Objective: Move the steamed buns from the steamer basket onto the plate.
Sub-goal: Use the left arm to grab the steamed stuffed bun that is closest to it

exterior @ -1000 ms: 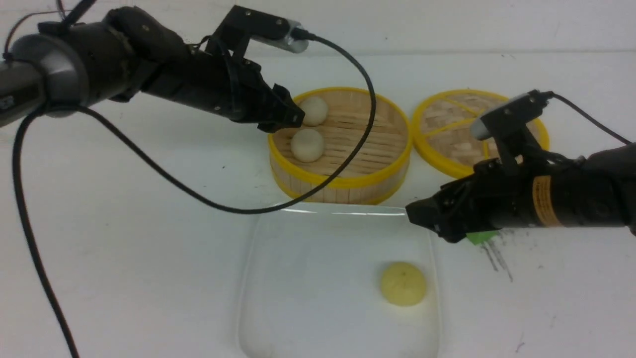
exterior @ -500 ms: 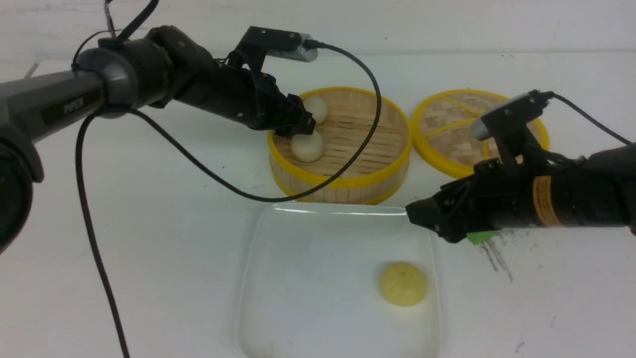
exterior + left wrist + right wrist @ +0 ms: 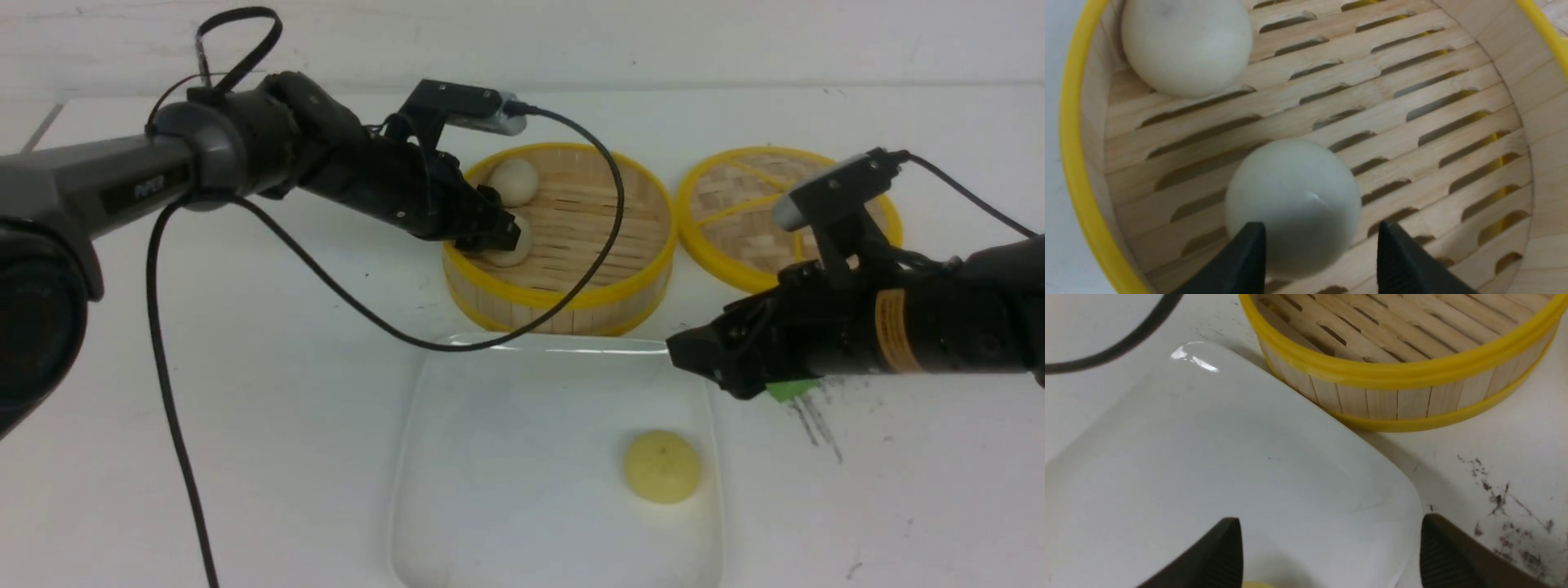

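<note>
In the basket (image 3: 571, 300) the open left pincer (image 3: 500, 237) straddles and half hides one white bun (image 3: 1294, 196); just beside the basket the right pincer (image 3: 682, 353) gapes over the plate (image 3: 506, 457).

Two buns (image 3: 513, 181) in steamer basket (image 3: 629, 309) — third bun (image 3: 662, 466) on plate (image 3: 490, 457) before it

basket (image 3: 620, 310) yellow-rimmed; 2 buns (image 3: 513, 181) off-white, 3rd bun (image 3: 662, 466) yellow; plate (image 3: 522, 457) white
</note>
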Motion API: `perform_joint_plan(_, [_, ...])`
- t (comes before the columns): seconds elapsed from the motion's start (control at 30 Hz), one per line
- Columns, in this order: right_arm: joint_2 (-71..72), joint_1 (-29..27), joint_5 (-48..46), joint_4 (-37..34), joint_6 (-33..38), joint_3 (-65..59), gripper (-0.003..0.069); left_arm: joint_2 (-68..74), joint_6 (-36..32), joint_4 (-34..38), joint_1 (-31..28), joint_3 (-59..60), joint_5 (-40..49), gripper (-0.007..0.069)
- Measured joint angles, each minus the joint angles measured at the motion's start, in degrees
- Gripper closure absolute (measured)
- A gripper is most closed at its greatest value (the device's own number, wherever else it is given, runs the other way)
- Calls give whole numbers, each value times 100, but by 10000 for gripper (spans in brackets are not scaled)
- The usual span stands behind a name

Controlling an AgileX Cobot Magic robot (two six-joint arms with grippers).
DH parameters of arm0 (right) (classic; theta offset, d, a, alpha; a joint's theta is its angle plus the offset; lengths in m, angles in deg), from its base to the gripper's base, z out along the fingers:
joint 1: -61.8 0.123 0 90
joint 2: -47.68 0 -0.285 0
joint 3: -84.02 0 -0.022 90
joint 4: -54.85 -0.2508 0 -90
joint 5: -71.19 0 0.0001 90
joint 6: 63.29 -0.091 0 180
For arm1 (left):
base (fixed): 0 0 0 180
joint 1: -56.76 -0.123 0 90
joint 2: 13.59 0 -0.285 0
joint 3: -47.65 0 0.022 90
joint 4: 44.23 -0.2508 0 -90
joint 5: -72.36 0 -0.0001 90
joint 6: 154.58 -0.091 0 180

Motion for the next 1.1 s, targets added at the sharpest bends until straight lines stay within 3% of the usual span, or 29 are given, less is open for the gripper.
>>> perform_joint_plan(0.3, [0,0,0,0,0,0,102,0,-639,438,396,-7,-527,236])
perform_joint_plan(0.6, [0,0,98,0,0,0,102,0,-442,87,459,-7,-683,298])
perform_joint_plan(1.1, [0,0,130,0,0,0,102,-10,-139,-536,459,-7,-796,289])
